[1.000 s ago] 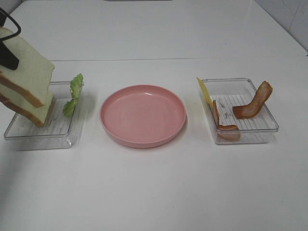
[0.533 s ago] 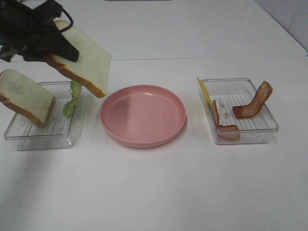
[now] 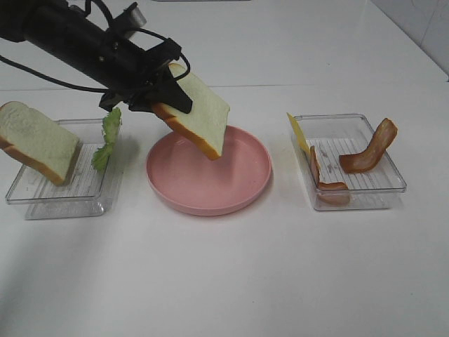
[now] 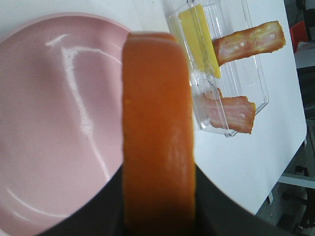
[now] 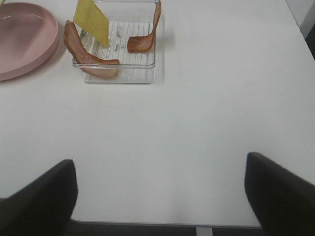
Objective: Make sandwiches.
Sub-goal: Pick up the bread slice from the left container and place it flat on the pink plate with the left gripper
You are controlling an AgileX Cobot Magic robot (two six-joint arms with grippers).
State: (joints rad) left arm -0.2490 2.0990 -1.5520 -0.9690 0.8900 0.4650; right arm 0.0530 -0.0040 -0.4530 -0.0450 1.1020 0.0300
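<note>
My left gripper [image 3: 167, 103] is shut on a white bread slice with brown crust [image 3: 198, 116] and holds it tilted above the back left part of the pink plate [image 3: 224, 193]. In the left wrist view the crust [image 4: 157, 123] fills the middle, over the plate [image 4: 44, 128]. A second bread slice [image 3: 38, 142] leans in the left clear tray [image 3: 42, 203], with a green lettuce leaf [image 3: 108, 137] at its right edge. The right clear tray [image 3: 393, 184] holds a yellow cheese slice [image 3: 297, 132] and two bacon strips [image 3: 370, 149]. My right gripper [image 5: 158, 164] is open and empty above bare table.
The right wrist view shows the right tray [image 5: 118, 78], the cheese [image 5: 91, 20], the bacon [image 5: 88, 61] and the plate's edge [image 5: 19, 39] beyond the gripper. The white table [image 3: 231, 274] spreads in front of the plate and trays.
My left gripper has lifted one bread slice out of the left tray and carried it to the right, over the pink plate. The other slice stays in the tray.
</note>
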